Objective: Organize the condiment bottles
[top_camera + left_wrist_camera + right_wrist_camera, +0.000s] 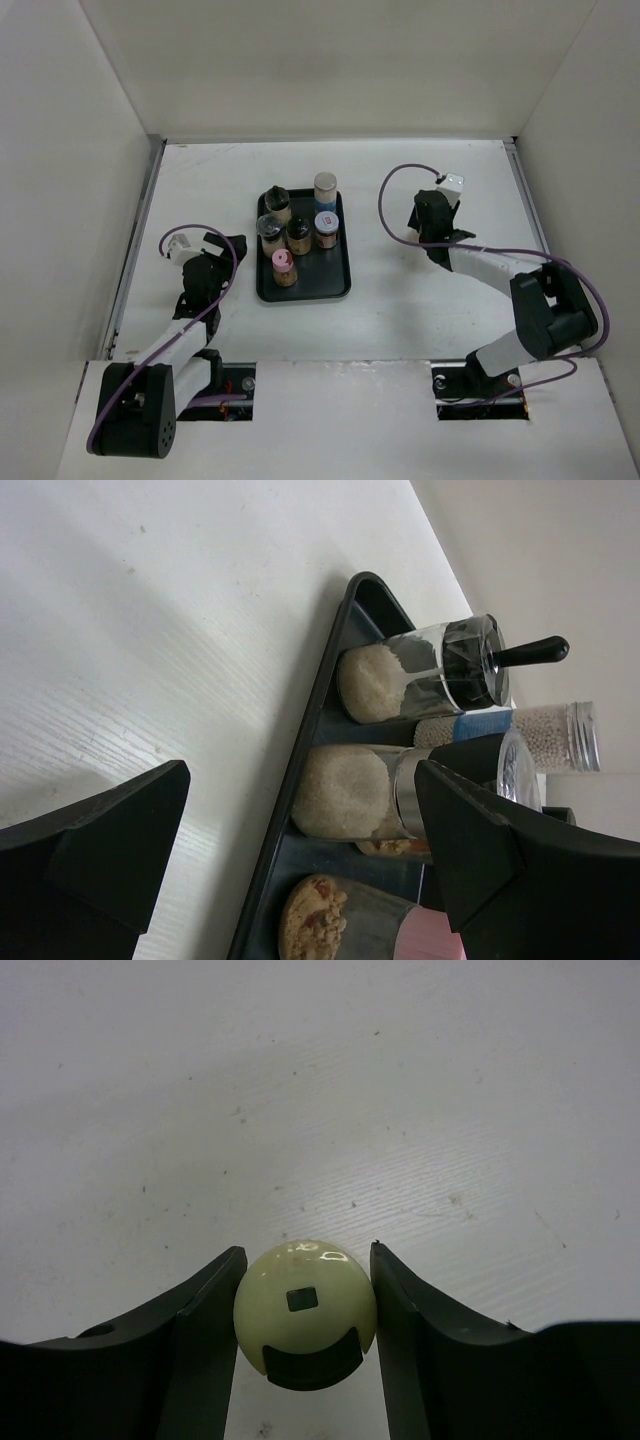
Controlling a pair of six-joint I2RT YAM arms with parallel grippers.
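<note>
The black tray point(322, 277) holds six condiment bottles point(299, 235). My right gripper point(305, 1253) clamps a yellow-green-capped bottle point(305, 1310). My left gripper point(302, 772) is released.

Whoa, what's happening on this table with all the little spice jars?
Two robot arms are tidying up. The right gripper is clamped around a yellow-green-capped bottle that stands on the bare table, to the right of the black tray. Six other bottles stand on the tray, with the pink-capped one nearest the arms. The left gripper is open and empty, facing the tray's left edge.
</note>
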